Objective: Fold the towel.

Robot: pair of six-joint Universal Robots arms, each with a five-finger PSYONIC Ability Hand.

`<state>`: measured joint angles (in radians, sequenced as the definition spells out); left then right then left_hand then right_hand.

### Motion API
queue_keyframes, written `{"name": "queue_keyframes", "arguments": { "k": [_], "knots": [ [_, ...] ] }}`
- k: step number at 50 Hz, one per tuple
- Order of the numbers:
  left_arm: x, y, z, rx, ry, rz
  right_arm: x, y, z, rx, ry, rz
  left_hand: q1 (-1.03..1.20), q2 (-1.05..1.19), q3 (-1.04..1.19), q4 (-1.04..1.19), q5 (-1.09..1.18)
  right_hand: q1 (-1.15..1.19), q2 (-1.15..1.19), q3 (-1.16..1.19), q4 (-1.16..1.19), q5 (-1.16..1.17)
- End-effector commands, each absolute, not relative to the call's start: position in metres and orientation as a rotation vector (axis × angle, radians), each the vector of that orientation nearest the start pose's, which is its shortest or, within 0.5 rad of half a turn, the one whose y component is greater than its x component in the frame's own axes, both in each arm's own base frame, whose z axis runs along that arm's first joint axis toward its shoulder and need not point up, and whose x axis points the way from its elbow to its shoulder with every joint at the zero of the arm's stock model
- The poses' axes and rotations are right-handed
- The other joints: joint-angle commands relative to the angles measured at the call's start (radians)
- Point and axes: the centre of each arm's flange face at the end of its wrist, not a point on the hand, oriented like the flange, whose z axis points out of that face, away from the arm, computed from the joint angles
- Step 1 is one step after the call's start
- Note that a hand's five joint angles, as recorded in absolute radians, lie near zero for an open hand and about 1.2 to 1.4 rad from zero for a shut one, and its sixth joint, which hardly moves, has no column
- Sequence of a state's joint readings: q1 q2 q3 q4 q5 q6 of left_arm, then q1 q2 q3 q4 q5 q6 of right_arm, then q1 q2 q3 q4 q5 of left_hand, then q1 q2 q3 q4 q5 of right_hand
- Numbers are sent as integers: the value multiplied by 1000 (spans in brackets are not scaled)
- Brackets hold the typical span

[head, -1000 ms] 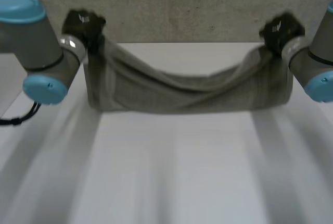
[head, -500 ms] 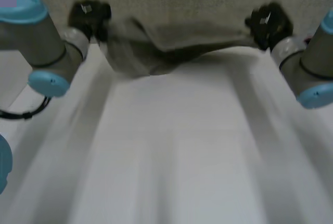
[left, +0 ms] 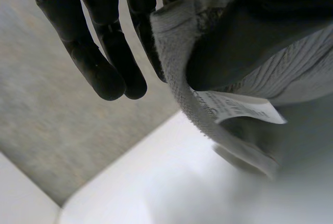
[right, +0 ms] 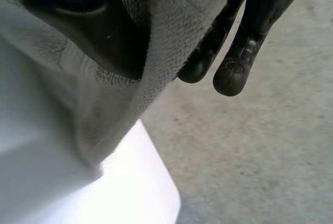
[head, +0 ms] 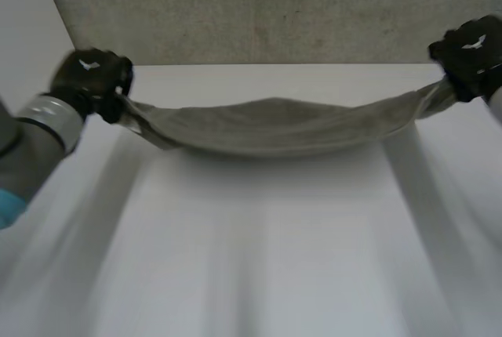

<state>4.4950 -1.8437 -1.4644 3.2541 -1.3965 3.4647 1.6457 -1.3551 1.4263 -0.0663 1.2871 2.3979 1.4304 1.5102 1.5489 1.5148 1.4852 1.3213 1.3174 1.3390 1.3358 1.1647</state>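
A white bench (head: pixel 267 259) ends at a grey concrete floor (head: pixel 274 8). In the head view the towel (head: pixel 274 125) sags as a narrow band over the bench's far part. Its long axis runs side to side, with the left hand (head: pixel 90 78) at one end and the right hand (head: pixel 471 51) at the other. In the left wrist view the thumb pinches the hem near a white label (left: pixel 239 107), while the outer fingers (left: pixel 106 73) hang straight. In the right wrist view the thumb clamps the hem against the fingers (right: pixel 234 75).
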Motion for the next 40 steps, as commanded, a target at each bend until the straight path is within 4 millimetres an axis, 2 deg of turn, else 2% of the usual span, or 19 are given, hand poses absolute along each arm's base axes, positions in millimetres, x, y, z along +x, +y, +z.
{"name": "queue_keyframes", "arguments": {
  "k": [1, 5, 10, 15, 17, 18, 20, 23, 25, 26, 28, 32, 37, 40],
  "knots": [
    [-191, -307, 311, 620, 2050, -2351, 161, -314, 324, -1144, 2076, -2386, -34, -114, -153, -119, -263, 75, 79, 57, 60, 57],
    [-181, -309, 317, 552, 2041, -2378, 158, -311, 324, -1142, 2090, -2333, -34, -114, -153, -119, -263, 75, 79, 57, 60, 57],
    [-184, -307, 314, 560, 2064, -2372, 155, -312, 325, -1135, 2097, -2326, -34, -114, -153, -119, -263, 75, 79, 57, 60, 57],
    [-187, -306, 305, 580, 2105, -2339, 156, -315, 331, -1144, 2089, -2350, -34, -114, -153, -119, -263, 75, 79, 57, 60, 57],
    [-196, -309, 291, 634, 2166, -2285, 154, -323, 329, -1131, 2146, -2306, -34, -114, -153, -119, -263, 75, 79, 57, 60, 57],
    [-196, -309, 291, 635, 2166, -2285, 154, -323, 329, -1131, 2147, -2305, -34, -114, -153, -119, -263, 75, 79, 57, 60, 57],
    [-213, -313, 275, 742, 2221, -2190, 157, -337, 318, -1135, 2233, -2204, -34, -114, -153, -119, -263, 75, 79, 57, 60, 57],
    [-222, -315, 265, 807, 2249, -2127, 161, -341, 311, -1165, 2283, -2142, -34, -114, -153, -119, -263, 75, 79, 57, 60, 57],
    [-234, -321, 241, 885, 2320, -1941, 174, -347, 293, -1315, 2363, -2007, -34, -114, -153, -119, -263, 75, 79, 57, 60, 57],
    [-234, -321, 241, 886, 2320, -1940, 174, -347, 293, -1316, 2363, -2006, -34, -114, -153, -119, -263, 75, 79, 57, 60, 57],
    [-243, -328, 226, 901, 2354, -1798, 193, -350, 270, -1492, 2388, -1892, -34, -114, -153, -119, -263, 75, 79, 57, 60, 57],
    [-252, -331, 217, 910, 2375, -1734, 208, -351, 254, -1549, 2401, -1845, -34, -114, -153, -119, -263, 75, 79, 57, 60, 57],
    [-258, -340, 212, 923, 2357, -1748, 210, -358, 243, -1551, 2414, -1843, -34, -114, -153, -119, -263, 75, 79, 57, 60, 57],
    [-263, -352, 211, 918, 2331, -1779, 213, -369, 231, -1560, 2414, -1849, -34, -114, -153, -119, -263, 75, 79, 57, 60, 57]
  ]
}}
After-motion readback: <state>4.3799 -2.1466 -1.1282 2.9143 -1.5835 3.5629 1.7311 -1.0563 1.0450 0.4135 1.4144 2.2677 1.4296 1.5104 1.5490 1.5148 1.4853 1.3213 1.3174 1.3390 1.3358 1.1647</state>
